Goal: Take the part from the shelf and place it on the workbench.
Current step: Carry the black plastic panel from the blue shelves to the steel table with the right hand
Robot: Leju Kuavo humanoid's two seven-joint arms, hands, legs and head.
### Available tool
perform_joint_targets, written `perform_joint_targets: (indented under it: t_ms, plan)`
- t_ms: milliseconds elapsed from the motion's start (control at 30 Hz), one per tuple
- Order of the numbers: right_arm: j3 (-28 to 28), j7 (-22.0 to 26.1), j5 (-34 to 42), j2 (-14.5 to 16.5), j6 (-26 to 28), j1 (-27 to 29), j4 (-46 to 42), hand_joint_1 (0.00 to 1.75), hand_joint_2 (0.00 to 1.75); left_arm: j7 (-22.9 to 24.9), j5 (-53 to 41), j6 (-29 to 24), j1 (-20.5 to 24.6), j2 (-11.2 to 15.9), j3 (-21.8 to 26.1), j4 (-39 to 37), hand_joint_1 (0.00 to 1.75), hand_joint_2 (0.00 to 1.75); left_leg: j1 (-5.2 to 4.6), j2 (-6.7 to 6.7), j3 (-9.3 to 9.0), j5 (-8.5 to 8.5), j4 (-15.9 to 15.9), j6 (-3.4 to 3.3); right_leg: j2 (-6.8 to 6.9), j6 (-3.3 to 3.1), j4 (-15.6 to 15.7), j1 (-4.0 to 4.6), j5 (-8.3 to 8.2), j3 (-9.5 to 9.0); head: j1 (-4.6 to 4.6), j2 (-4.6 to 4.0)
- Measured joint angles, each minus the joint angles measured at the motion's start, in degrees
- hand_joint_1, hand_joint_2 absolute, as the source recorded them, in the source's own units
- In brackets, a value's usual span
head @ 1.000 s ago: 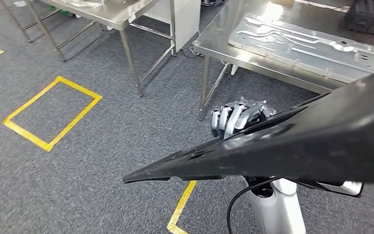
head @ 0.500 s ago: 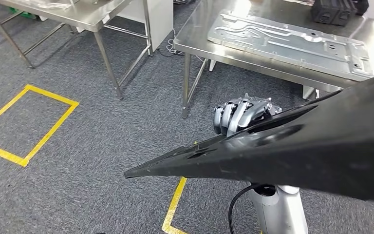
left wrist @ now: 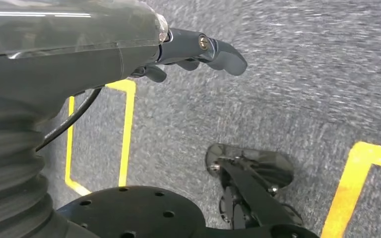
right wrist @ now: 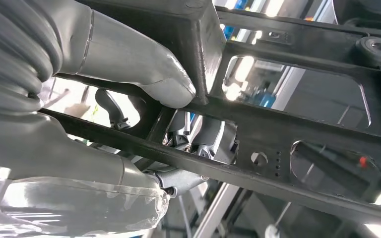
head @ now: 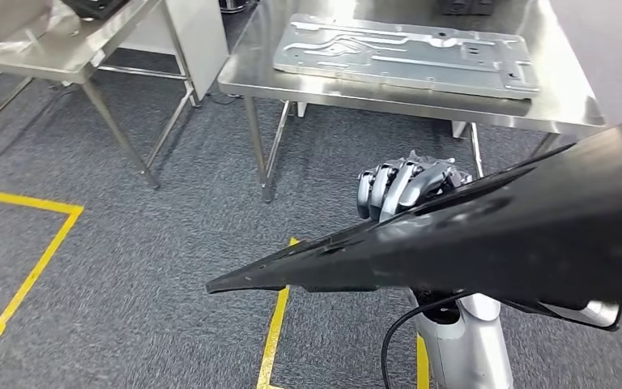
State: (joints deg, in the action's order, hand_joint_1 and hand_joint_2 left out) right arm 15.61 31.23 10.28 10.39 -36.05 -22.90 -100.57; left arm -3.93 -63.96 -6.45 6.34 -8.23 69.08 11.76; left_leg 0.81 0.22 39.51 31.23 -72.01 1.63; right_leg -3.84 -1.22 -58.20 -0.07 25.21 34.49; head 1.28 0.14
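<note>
Head view shows the right hand (head: 405, 190) clasping the black part (head: 486, 243), carried tilted well short of the workbench (head: 405, 101); I'd keep it level and clear the plate (head: 405, 53) lying there. Left hand (left wrist: 198, 49) hangs over carpet, fingers loosely curled, holding nothing; the part's far end is cut off.

Silver right hand (head: 405, 190), grey ribbed wrist cover (left wrist: 10, 163), black cable (head: 397, 332).

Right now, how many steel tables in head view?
2. One workbench straight ahead, carrying a flat stamped metal panel; a second table at upper left, cut off by the frame edge. The black part blocks the lower right, so more may be hidden.
</note>
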Motion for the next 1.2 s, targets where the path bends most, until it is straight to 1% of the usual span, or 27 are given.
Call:
perform_joint_targets:
  t_ms: [33,67,100,133,167,200,233,300,367,400,433,467,500,567,600,667,733,800,867,900,933,967,1000,1067,1100,1133,1200]
  plan:
    - [0.0,0.0,0.0,0.0,0.1,0.0,0.0,1.75,1.75,-0.1,-0.1,0.0,0.0,0.0,0.0,0.0,0.00,1.75,0.10,-0.96,-1.49,-2.35,3.9,-0.08,-0.78,0.15,-0.3,-0.08,0.18,0.03,0.00,0.00]
    - [0.0,0.0,0.0,0.0,0.2,0.0,0.0,1.75,1.75,-0.1,-0.2,0.0,0.0,0.1,0.0,0.0,0.00,1.75,0.26,-2.42,-3.01,-3.95,7.7,-0.18,-1.50,0.41,-0.7,-0.05,0.42,0.22,-0.01,0.00]
    - [0.0,0.0,0.0,0.0,0.2,0.0,0.0,1.75,1.75,-0.2,-0.2,0.0,0.1,0.1,0.0,0.0,0.00,1.75,0.39,-3.70,-4.09,-4.84,10.4,-0.31,-2.16,0.69,-1.1,-0.10,0.58,0.49,0.00,0.00]
    - [0.0,0.0,0.0,0.0,0.2,0.0,0.0,1.75,1.75,-0.2,-0.2,-0.1,0.1,0.2,0.0,0.0,0.00,1.75,0.41,-4.62,-4.62,-4.96,11.7,-0.50,-2.77,1.03,-1.3,-0.19,0.66,0.79,-0.01,0.00]
    - [0.0,-0.1,0.1,0.0,0.2,0.0,0.0,1.75,1.75,-0.2,-0.3,-0.1,0.1,0.2,0.0,0.0,0.00,1.75,0.34,-4.70,-4.78,-4.73,12.0,-0.75,-3.41,1.41,-1.4,-0.25,0.63,1.05,-0.01,0.00]
    - [0.0,-0.1,0.1,-0.1,0.2,0.0,-0.1,1.75,1.75,-0.1,-0.3,-0.2,0.1,0.2,0.0,0.0,0.00,1.75,0.32,-4.08,-4.85,-4.83,12.1,-1.09,-4.06,1.76,-1.2,-0.39,0.52,1.19,-0.01,0.00]
    - [0.0,-0.2,0.2,-0.1,0.3,0.0,-0.1,1.75,1.75,-0.1,-0.4,-0.4,0.2,0.2,0.0,0.0,0.00,1.75,0.32,-3.38,-5.02,-4.96,12.4,-1.47,-3.86,2.09,-1.3,-0.39,0.58,1.29,0.01,0.00]
    - [-0.1,-0.2,0.3,-0.2,0.3,-0.1,-0.3,1.75,1.75,-0.1,-0.5,-1.0,0.3,0.2,0.0,0.0,0.00,1.75,0.53,-1.96,-5.37,-5.23,13.0,-2.20,-1.19,2.68,-3.9,-0.21,2.10,2.56,0.38,0.00]
    - [-0.1,-0.3,0.4,-0.2,0.3,-0.2,-0.4,1.75,1.75,0.1,-0.6,-1.7,0.3,0.2,0.0,0.0,0.00,1.75,0.48,-0.52,-5.52,-5.17,13.2,-2.59,2.29,3.22,-10.6,-0.29,5.36,6.10,0.74,0.01]
    - [-0.1,-0.4,0.5,-0.3,0.3,-0.1,-0.4,1.75,1.75,0.2,-0.6,-2.1,0.2,0.2,0.0,0.0,0.00,1.75,0.45,0.26,-5.54,-5.08,13.2,-2.64,3.05,3.46,-14.2,-0.46,6.63,8.10,0.74,0.01]
    - [-0.2,-0.4,0.5,-0.3,0.4,-0.1,-0.4,1.75,1.75,0.3,-0.6,-2.5,0.2,0.2,0.0,0.0,0.00,1.75,0.43,1.04,-5.58,-4.96,13.2,-2.64,3.44,3.61,-16.5,-0.62,7.04,9.46,0.75,0.01]
    - [-0.2,-0.5,0.5,-0.3,0.4,-0.1,-0.4,1.75,1.75,0.4,-0.6,-3.0,0.2,0.2,0.0,0.0,0.00,1.75,0.43,1.79,-5.68,-4.82,13.2,-2.59,3.67,3.68,-16.6,-0.74,6.33,9.72,0.76,0.01]
    - [-0.2,-0.5,0.5,-0.4,0.4,0.0,-0.4,1.75,1.75,0.4,-0.4,-3.5,0.2,0.1,0.0,0.0,0.00,1.75,0.44,2.48,-5.88,-4.66,13.2,-2.50,3.98,3.63,-14.4,-0.79,4.64,8.67,0.76,0.00]
    - [-0.2,-0.5,0.5,-0.4,0.4,-0.1,-0.5,1.75,1.75,0.4,0.1,-4.6,0.4,0.0,0.1,0.0,0.00,1.75,0.33,3.59,-6.48,-4.22,13.2,-2.14,5.78,3.15,-6.2,-0.49,0.87,4.40,0.76,0.00]
    - [-0.2,-0.5,0.5,-0.4,0.4,-0.1,-0.6,1.75,1.75,0.3,0.4,-5.2,0.5,-0.1,0.2,0.0,0.00,1.75,0.21,4.05,-6.77,-3.99,13.2,-1.85,6.63,2.80,-3.0,-0.20,-0.22,2.67,0.74,0.01]
    - [-0.3,-0.5,0.5,-0.4,0.6,-0.1,-0.7,1.75,1.75,-0.1,0.7,-6.8,0.6,-0.2,0.4,0.0,0.00,1.75,-0.02,4.97,-7.24,-3.60,13.3,-1.16,7.18,2.15,-0.5,0.33,-0.44,1.49,0.70,0.01]
    - [-0.4,-0.5,0.5,-0.5,0.8,0.0,-0.8,1.75,1.75,-0.5,0.7,-8.4,0.8,-0.4,0.4,0.0,0.00,1.75,-0.03,5.72,-7.72,-3.28,13.5,-0.52,5.84,1.56,-0.2,0.17,-0.56,1.31,0.68,0.01]
    - [-0.5,-0.5,0.5,-0.5,1.0,0.0,-0.9,1.75,1.75,-0.8,0.3,-10.0,1.0,-0.5,0.4,0.0,0.00,1.75,0.11,4.09,-7.24,-1.76,11.5,-0.07,4.66,0.96,0.4,-0.22,-0.82,0.74,0.55,0.00]
    - [-0.5,-0.5,0.5,-0.5,1.3,-0.1,-1.0,1.75,1.75,-1.0,-0.4,-11.3,1.0,-0.5,0.4,0.0,0.00,1.75,0.25,1.38,-4.23,1.64,5.0,0.12,3.52,0.48,0.7,-0.29,-0.81,0.42,0.32,-0.01]
    - [-0.5,-0.6,0.4,-0.5,1.4,0.0,-1.0,1.75,1.75,-1.0,-0.7,-11.7,0.9,-0.5,0.4,0.0,0.00,1.75,0.27,0.71,-2.23,3.19,1.1,0.18,2.86,0.33,0.6,-0.20,-0.75,0.41,0.22,0.00]
    - [-0.5,-0.6,0.4,-0.5,1.7,0.1,-1.0,1.75,1.75,-1.0,-0.9,-11.9,0.8,-0.5,0.4,0.0,0.00,1.75,0.27,0.43,-0.64,3.86,-1.7,0.22,2.24,0.20,0.5,-0.12,-0.66,0.40,0.20,0.00]
    - [-0.6,-0.7,0.3,-0.5,2.1,0.2,-1.0,1.75,1.75,-0.9,-1.0,-11.7,0.7,-0.5,0.4,0.0,0.00,1.75,0.26,0.32,0.09,3.33,-2.5,0.20,1.61,0.15,0.4,-0.06,-0.56,0.38,0.18,0.00]
    - [-0.6,-0.7,0.3,-0.5,2.7,0.3,-1.0,1.75,1.75,-0.9,-1.0,-11.5,0.7,-0.5,0.4,0.0,0.00,1.75,0.26,0.29,-0.29,1.59,-0.9,0.14,1.06,0.16,0.2,-0.05,-0.40,0.33,0.16,0.00]
    - [-0.7,-0.9,-0.1,-0.5,3.9,0.3,-1.0,1.75,1.75,-0.8,-1.0,-10.8,0.8,-0.4,0.4,0.0,0.00,1.75,0.26,-0.05,-2.97,-2.75,6.3,-0.19,0.24,0.41,-0.5,-0.06,0.13,0.29,0.14,0.00]
    - [-0.8,-1.0,-0.4,-0.5,4.4,0.4,-1.0,1.75,1.75,-0.7,-1.0,-10.5,0.9,-0.3,0.4,0.0,0.00,1.75,0.19,-0.32,-4.19,-4.08,9.4,-0.43,-0.02,0.63,-0.9,-0.01,0.39,0.42,0.13,0.01]
    - [-1.0,-1.2,-0.6,-0.5,4.7,0.4,-1.0,1.75,1.75,-0.7,-1.1,-10.3,0.9,-0.3,0.4,0.0,0.00,1.75,0.11,-0.58,-4.87,-4.61,11.3,-0.69,-0.16,0.89,-1.1,0.02,0.54,0.59,0.14,0.00]
    - [-1.2,-1.6,-0.9,-0.5,5.6,0.5,-1.0,1.75,1.75,-0.8,-0.9,-9.2,0.9,-0.3,0.4,0.0,0.00,1.75,-0.09,-0.78,-5.05,-4.59,12.1,-1.18,-0.29,1.43,-1.3,0.02,0.58,0.83,0.14,0.01]
